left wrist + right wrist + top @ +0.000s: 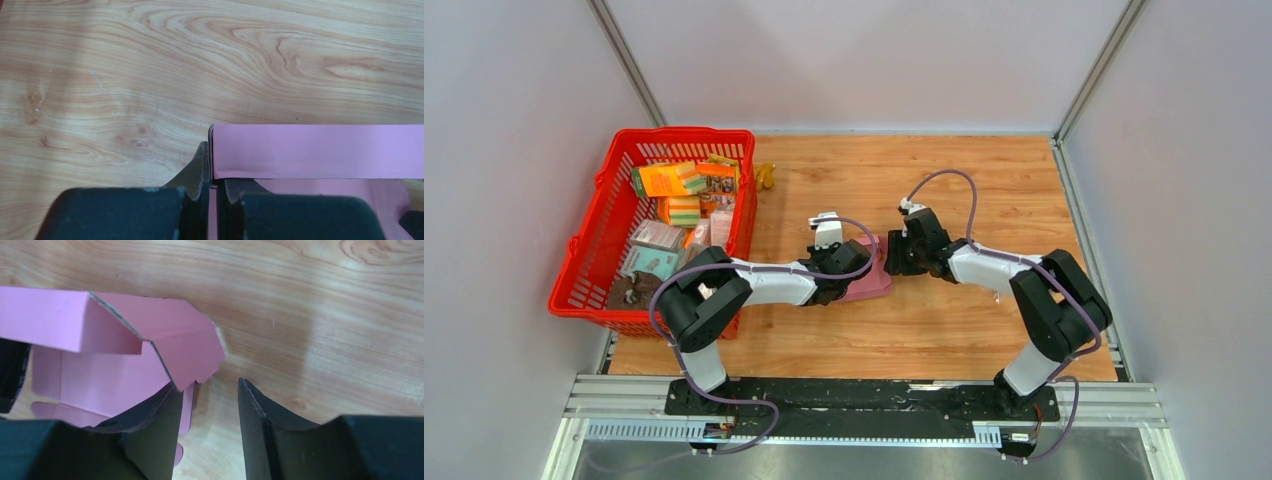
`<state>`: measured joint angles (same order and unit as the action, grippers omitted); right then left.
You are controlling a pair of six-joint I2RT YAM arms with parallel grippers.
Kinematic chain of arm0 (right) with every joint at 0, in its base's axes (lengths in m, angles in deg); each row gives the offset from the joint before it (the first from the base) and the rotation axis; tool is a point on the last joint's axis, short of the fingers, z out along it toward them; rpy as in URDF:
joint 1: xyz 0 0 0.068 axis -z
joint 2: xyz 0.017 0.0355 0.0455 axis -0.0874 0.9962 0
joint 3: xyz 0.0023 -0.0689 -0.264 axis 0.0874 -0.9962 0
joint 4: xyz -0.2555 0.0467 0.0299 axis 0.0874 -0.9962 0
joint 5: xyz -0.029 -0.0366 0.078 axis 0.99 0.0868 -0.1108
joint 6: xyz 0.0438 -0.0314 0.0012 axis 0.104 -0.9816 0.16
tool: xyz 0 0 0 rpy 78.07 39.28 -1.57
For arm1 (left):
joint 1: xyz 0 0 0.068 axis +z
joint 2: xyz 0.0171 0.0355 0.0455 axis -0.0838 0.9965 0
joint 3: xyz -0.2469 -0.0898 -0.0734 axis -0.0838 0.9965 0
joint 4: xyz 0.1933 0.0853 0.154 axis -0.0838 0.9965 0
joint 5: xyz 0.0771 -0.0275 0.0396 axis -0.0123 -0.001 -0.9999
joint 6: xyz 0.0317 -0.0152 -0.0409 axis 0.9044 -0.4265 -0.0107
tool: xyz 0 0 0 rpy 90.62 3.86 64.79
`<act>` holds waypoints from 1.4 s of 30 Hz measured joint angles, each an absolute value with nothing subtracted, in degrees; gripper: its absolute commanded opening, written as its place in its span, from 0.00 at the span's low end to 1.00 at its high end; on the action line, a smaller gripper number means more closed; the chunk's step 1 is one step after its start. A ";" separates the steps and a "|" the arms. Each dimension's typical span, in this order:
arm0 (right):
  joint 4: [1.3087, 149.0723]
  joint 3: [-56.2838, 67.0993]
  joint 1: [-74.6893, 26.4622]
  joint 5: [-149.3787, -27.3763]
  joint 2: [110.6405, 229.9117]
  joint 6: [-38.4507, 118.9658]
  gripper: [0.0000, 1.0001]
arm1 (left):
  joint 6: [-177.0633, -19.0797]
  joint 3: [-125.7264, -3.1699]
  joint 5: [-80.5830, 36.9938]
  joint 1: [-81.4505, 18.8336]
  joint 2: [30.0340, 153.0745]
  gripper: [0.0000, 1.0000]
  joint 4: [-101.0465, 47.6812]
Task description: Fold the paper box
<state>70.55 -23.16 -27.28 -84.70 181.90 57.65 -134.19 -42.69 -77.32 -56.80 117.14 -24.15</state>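
The pink paper box (873,280) lies partly folded mid-table between both arms. In the left wrist view one raised wall of the paper box (320,150) stands upright, and my left gripper (213,172) is shut on its end edge, with thin pink card pinched between the jaws. From above, the left gripper (842,274) sits at the box's left side. My right gripper (894,256) is at the box's right end. In the right wrist view the right gripper (207,390) is open with bare wood between the fingers. A bent corner flap (180,342) rests just above its left finger (160,425).
A red plastic basket (684,132) holding several printed packages (669,180) stands at the left, beside the left arm's elbow. A small yellow object (766,176) lies just right of it. Grey walls close in the wooden table (984,330) on three sides.
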 measured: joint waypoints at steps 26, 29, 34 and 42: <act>70.51 -16.32 -33.29 -72.64 189.42 50.59 0.28 | -134.19 -42.69 -77.32 -56.80 117.14 0.00 -24.17; 70.49 -16.29 -33.97 -72.18 189.46 51.03 0.20 | -134.24 -42.69 -77.30 -56.80 117.14 0.00 -24.20; 70.07 -16.12 -34.73 -71.41 189.46 51.66 0.06 | -134.33 -42.69 -77.30 -56.80 117.14 0.00 -24.24; 69.02 -15.86 -35.39 -70.08 189.33 53.56 0.18 | -134.39 -42.69 -77.26 -56.77 117.14 0.00 -24.31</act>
<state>69.02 -15.86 -35.39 -70.08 189.33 53.56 -134.39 -42.69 -77.26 -56.77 117.14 -24.31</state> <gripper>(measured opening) 0.112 0.043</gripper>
